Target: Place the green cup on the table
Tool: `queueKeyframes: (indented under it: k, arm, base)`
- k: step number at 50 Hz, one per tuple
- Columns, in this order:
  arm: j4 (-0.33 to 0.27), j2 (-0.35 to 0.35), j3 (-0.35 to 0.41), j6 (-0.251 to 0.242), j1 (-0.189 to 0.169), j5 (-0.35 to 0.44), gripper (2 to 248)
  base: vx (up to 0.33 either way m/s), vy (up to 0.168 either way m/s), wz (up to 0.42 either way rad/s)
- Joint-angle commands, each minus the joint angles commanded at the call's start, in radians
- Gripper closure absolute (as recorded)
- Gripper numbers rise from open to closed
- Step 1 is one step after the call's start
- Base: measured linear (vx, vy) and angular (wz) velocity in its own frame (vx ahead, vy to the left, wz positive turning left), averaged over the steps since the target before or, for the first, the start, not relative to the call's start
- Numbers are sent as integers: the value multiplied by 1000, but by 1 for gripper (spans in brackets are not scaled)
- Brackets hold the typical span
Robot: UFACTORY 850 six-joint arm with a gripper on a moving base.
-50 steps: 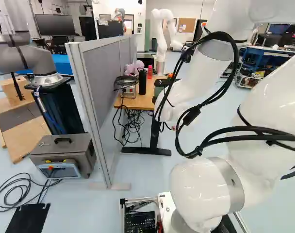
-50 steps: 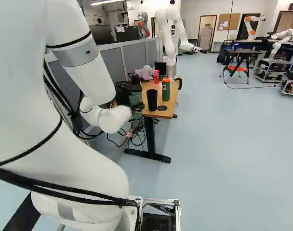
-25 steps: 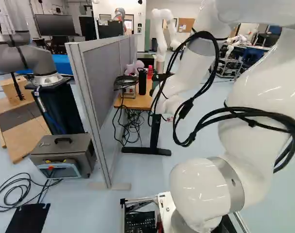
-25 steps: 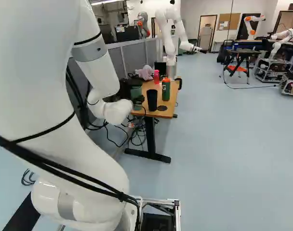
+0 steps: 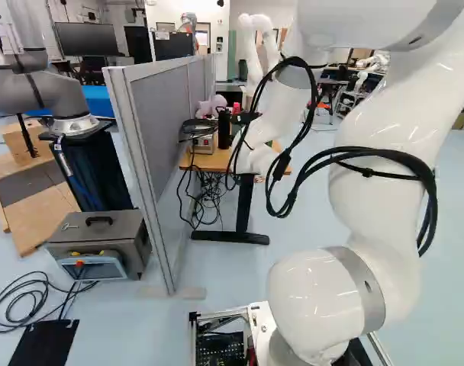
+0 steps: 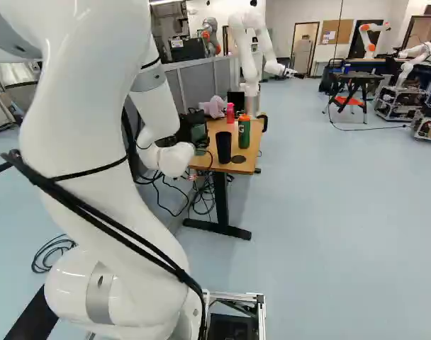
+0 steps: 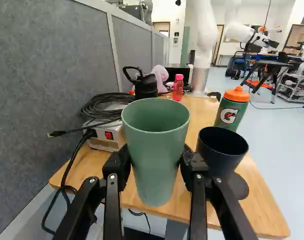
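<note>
floor and wall fittings of a workroom form the background of the left base view, where a grey partition [image 5: 163, 137] runs along one side of the wooden surface [image 5: 213, 162]. the white arm [image 5: 385, 168] reaches forward toward the surface; its far end is largely masked by its own links and the black cables. in the right base view, the green cup [image 6: 199, 133] appears next to the end of the arm, at the partition side of the surface. a dark cup [image 6: 224, 147] and a green bottle with an orange cap [image 6: 244, 134] stand on the surface; another robot [image 6: 249, 57] stands beyond. in the wrist view, the hand [image 7: 155, 156] pinches the green cup from two sides, one finger against each side. the green cup is roughly upright, mouth up, over the near part of the surface, between a power unit [image 7: 106, 135] and the dark cup. contact between base and surface cannot be confirmed. step in hand, as judged: positioning for placement. next move: align the full base inside the near edge, maintain separation from the dark cup, lower vertically until the base seats, then release. caution: an overhanging base may tip; sideways drift may strike the dark cup.
</note>
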Motion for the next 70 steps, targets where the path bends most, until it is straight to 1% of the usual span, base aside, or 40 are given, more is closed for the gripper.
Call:
queueKeyframes:
  k: [14, 47, 57, 67, 68, 70]
  arm:
    - [0, -92, -73, 0, 28, 16, 130]
    - [0, -304, -257, 0, 87, 17, 130]
    - [0, -336, -275, 0, 92, 17, 130]
    - [0, -344, -278, 0, 92, 17, 130]
    - [0, -344, -278, 0, 92, 17, 126]
    - [0, -345, -278, 0, 92, 17, 126]
  base:
    - [0, 0, 0]
    - [0, 0, 0]
    - [0, 0, 0]
    - [0, 0, 0]
    - [0, 0, 0]
    - [0, 0, 0]
